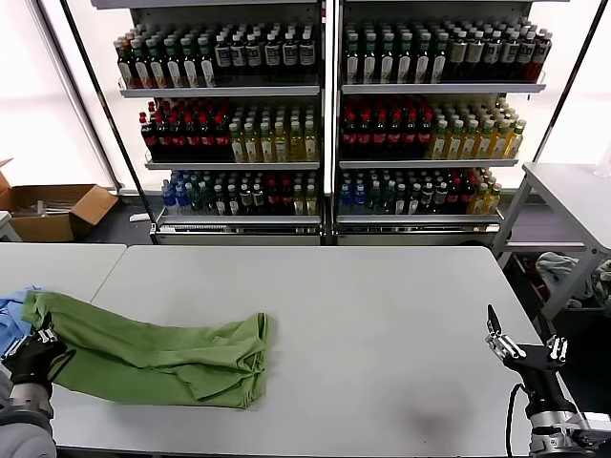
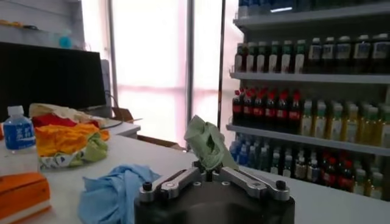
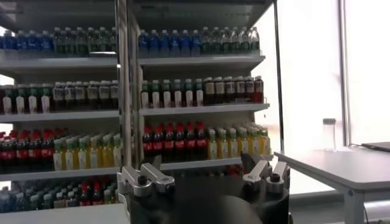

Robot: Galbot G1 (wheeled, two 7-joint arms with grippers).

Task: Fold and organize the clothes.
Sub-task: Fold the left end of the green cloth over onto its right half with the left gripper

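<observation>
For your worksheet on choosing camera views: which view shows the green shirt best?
The head view: the green shirt lies partly on the table, its left end held up by the left gripper. The left wrist view shows only a pinched tuft between shut jaws. The right wrist view shows none of it.
</observation>
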